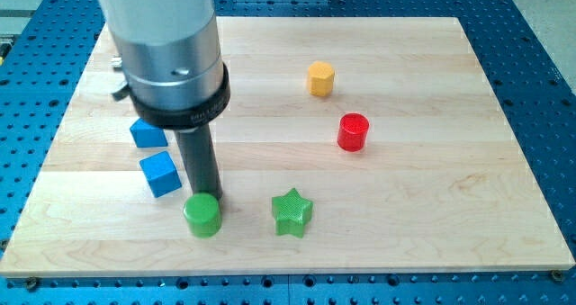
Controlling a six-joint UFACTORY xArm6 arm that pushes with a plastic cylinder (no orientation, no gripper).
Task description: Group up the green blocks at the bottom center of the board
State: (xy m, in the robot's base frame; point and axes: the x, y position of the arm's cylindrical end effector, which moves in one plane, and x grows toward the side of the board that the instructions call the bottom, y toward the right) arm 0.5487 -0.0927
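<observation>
A green cylinder stands near the view's bottom, left of centre. A green star lies to its right, apart from it by a short gap. My rod comes down from the large grey arm at the view's upper left. My tip is just behind the green cylinder, at its top right edge, touching or nearly touching it. The very end of the tip is partly hidden by the cylinder.
Two blue blocks sit left of the rod, one close beside it and one above that. A red cylinder and a yellow hexagonal block stand at centre right. The wooden board lies on a blue perforated table.
</observation>
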